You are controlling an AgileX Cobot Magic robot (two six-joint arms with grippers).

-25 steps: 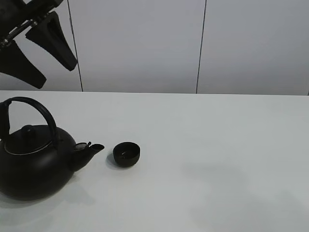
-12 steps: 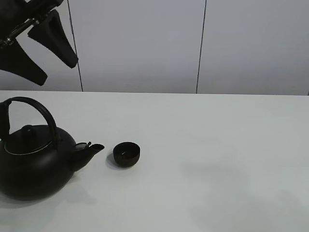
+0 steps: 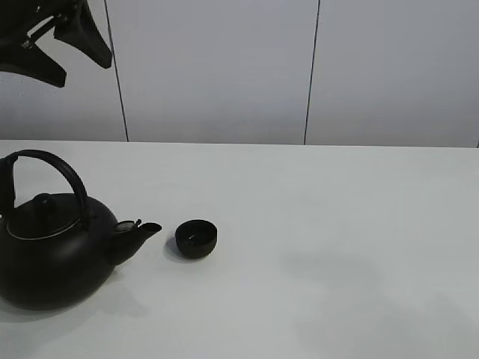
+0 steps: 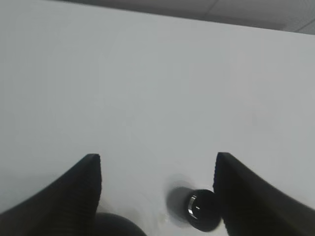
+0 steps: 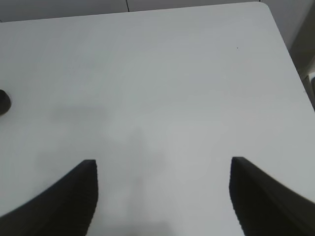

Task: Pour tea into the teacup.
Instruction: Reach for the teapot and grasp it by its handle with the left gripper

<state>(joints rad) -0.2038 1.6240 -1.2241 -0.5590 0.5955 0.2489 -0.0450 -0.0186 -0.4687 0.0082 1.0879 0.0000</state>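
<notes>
So the small round matte-black teacup (image 3: pixel 196 238) sits on the white table (image 3: pixel 352 224), just beside the spout tip of the big black kettle with the arched handle (image 3: pixel 52 254), at the kettle's 3 o'clock. The kettle's long axis runs 9 to 3. The left gripper (image 3: pixel 78 67) hangs high with the handle roughly at its 6 o'clock, jaws spread wide and empty. The right gripper (image 5: pixel 162 196) is spread on nothing too and well apart from both, so left looks nearer. Count: one kettle, one cup.

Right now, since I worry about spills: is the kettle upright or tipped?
Upright. The kettle stands on its base on the table, handle arched on top, spout pointing sideways toward the teacup.
</notes>
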